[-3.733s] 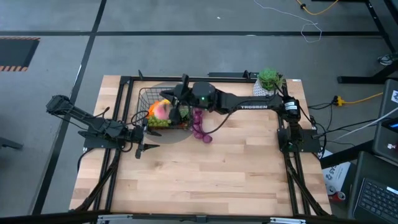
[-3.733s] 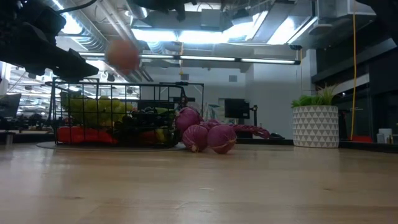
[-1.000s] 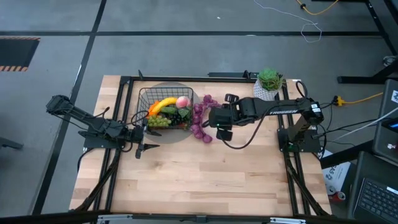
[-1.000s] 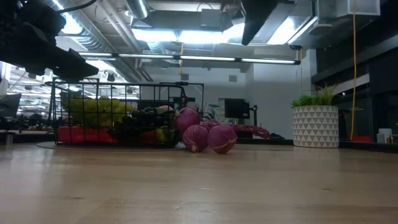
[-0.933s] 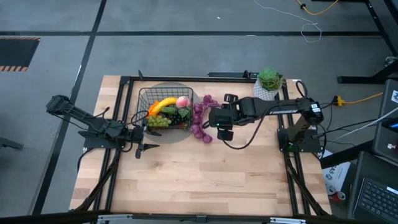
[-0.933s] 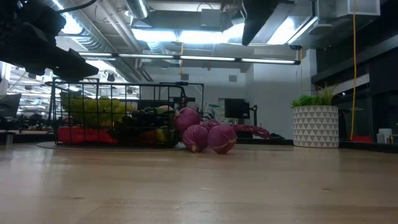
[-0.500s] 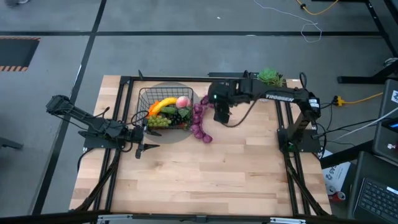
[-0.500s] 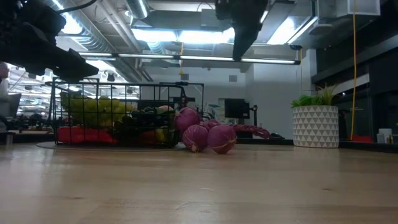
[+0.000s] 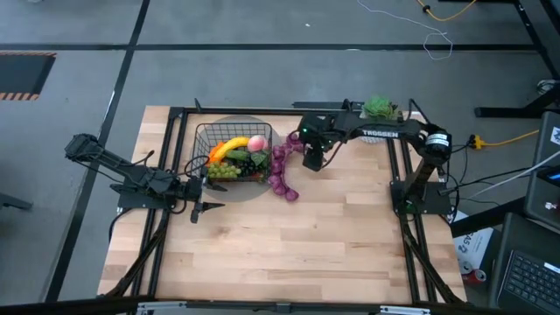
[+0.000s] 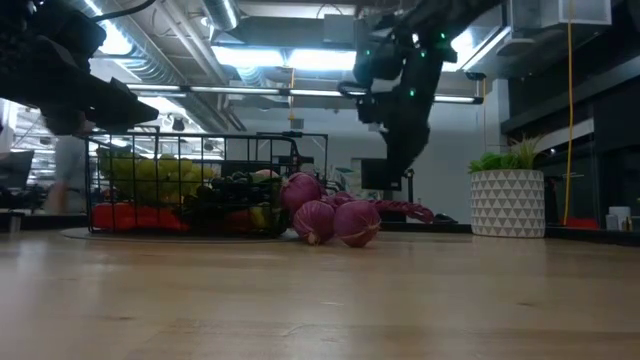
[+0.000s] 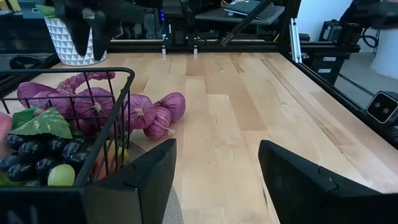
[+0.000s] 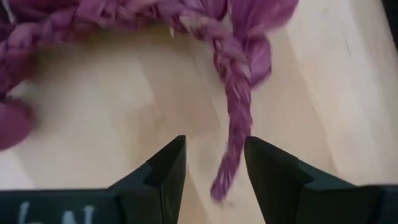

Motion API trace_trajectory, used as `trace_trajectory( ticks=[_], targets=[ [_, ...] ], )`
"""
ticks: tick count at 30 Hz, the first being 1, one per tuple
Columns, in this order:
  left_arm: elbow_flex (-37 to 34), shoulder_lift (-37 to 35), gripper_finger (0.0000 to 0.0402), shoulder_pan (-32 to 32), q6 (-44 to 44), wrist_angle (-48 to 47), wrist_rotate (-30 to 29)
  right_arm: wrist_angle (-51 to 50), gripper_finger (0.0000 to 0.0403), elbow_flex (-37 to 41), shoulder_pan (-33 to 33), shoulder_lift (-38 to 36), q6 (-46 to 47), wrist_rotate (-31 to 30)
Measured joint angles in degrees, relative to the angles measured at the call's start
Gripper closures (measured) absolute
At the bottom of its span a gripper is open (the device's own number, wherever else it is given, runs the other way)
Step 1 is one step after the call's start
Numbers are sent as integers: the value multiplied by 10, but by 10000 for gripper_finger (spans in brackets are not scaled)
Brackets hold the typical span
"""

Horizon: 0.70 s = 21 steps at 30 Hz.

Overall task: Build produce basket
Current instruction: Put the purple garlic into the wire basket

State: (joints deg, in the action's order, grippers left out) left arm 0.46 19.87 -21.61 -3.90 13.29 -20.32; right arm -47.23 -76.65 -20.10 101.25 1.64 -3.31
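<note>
The black wire basket (image 9: 203, 140) stands at the table's far left-centre. It holds a yellow banana (image 9: 229, 146), a pink peach (image 9: 256, 143), green grapes (image 9: 223, 172) and dark grapes (image 9: 254, 162). The purple string of bulbs (image 9: 282, 179) lies on the table against the basket's right side. Its braided tail (image 12: 235, 118) runs toward my right gripper (image 12: 214, 168). That gripper is open and points down well above the table, one finger on either side of the tail's free end. It also shows in the high view (image 9: 313, 163) and the low view (image 10: 402, 170). My left gripper (image 11: 214, 180) is open and empty by the basket's near left corner (image 9: 206, 184).
A white patterned pot with a green plant (image 9: 376, 114) stands at the far right, behind my right arm; it also shows in the low view (image 10: 507, 203). Bare wood lies across the table's near half (image 9: 280, 254). A black frame runs along the table's edges (image 9: 262, 109).
My right gripper has swung from over the basket to just right of the bulbs. It has turned to point down and come down over the string's braided tail. The basket and the string have stayed where they were; the peach has been put down in the basket.
</note>
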Motion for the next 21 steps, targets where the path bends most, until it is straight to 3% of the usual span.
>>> trace_trajectory(
  ticks=[7, 21],
  targets=[
    [0, 0, 177, 0, 0, 0, 0, 126, 239, 75, 0, 0, -22, -54],
    [0, 0, 177, 0, 0, 0, 0, 206, 239, 145, -19, 0, -54, -57]
  ],
)
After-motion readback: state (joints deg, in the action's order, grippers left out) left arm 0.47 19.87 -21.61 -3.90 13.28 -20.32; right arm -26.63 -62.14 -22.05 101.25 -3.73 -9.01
